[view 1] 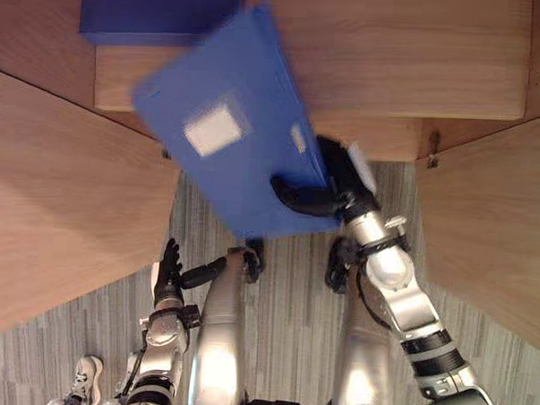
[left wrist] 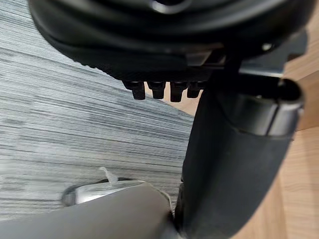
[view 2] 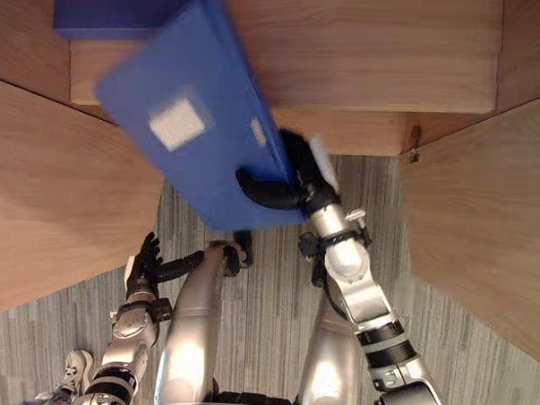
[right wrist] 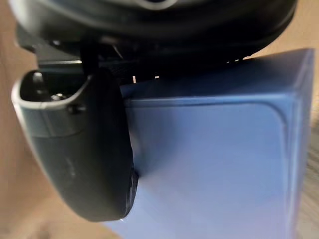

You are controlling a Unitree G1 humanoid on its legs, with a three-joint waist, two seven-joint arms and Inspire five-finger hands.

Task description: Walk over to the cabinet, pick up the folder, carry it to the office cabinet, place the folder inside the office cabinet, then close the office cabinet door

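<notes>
Before the cabinet shelf (view 1: 392,64), right hand (view 1: 337,172) (thumb on top) pinching the folder (view 1: 223,156).

Each arm is clad in smooth silver-grey shells. Check the right arm (view 1: 400,293) and the left arm (view 1: 159,339), and you will see black bands ringing the joints of both. The right hand (view 1: 336,174) is dark and carries a white cover (view 1: 362,167). The left hand (view 1: 170,261) is equally dark. In the right wrist view, the thumb (right wrist: 94,149) is matt black and sits in a grey housing (right wrist: 40,112) with small fasteners.
</notes>
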